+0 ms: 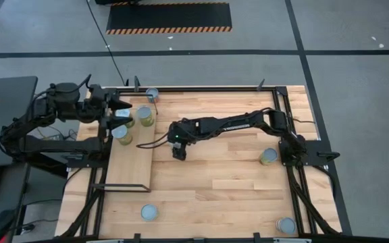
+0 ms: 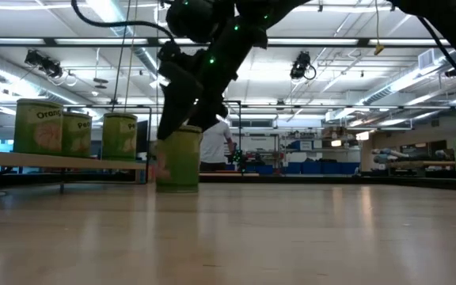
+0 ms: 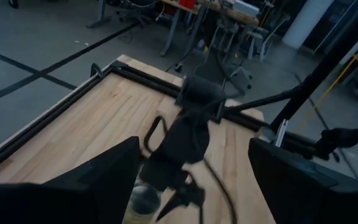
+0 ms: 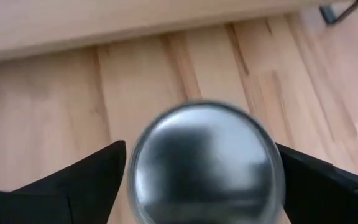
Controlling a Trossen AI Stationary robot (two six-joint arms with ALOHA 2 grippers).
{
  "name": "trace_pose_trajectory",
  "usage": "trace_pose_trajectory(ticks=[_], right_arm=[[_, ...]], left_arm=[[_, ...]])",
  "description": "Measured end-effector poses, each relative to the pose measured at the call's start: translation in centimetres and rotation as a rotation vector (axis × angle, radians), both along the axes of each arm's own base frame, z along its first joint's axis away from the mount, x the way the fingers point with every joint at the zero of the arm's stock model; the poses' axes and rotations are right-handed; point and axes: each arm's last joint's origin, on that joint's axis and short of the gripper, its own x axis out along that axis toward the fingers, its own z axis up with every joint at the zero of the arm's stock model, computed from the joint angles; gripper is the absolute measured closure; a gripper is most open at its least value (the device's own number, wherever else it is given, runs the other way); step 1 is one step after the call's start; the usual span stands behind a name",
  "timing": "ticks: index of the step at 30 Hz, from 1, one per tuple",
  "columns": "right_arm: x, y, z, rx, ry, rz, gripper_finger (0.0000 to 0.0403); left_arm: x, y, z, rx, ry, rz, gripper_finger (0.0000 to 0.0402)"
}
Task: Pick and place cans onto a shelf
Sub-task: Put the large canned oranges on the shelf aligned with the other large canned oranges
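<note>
Standing on the tabletop (image 1: 235, 182) just beside the shelf's (image 1: 130, 172) edge, a green can (image 2: 178, 158) sits between the right gripper's (image 1: 179, 152) spread fingers. Release step: withdrawing comes next. Left gripper (image 1: 117, 113), spread, waits over shelved cans (image 1: 144, 115).

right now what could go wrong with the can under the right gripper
1. The right gripper straddles a can on the table with fingers open; a finger catching it while backing away could tip it.
2. The shelf edge lies close beside it; withdrawing the gripper low could clip that edge.
3. The left gripper hovers over the shelf cans, away from this can.
</note>
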Motion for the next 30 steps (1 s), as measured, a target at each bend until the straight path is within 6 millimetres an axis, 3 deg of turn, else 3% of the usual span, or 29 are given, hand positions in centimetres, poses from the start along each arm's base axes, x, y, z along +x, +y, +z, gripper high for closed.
trace_pose_trajectory(ticks=[8,18,24,30], right_arm=[[-2.8,0.7,7.0,0.007,-0.101,0.0,0.0014],[-10.0,0.2,16.0,-0.176,-0.148,-0.121,0.0025],[-13.7,0.0,19.2,-0.234,-0.176,-0.176,0.0025],[-16.1,-0.3,20.8,-0.27,-0.168,-0.169,0.0025]], left_arm=[[0.5,0.2,-0.7,0.04,0.086,-0.007,0.0095],[5.3,1.5,-2.6,-0.006,0.262,0.022,0.0095],[7.9,2.0,-4.2,-0.048,0.375,0.036,0.0095],[10.7,0.6,-5.7,-0.03,0.469,0.063,0.0095]])
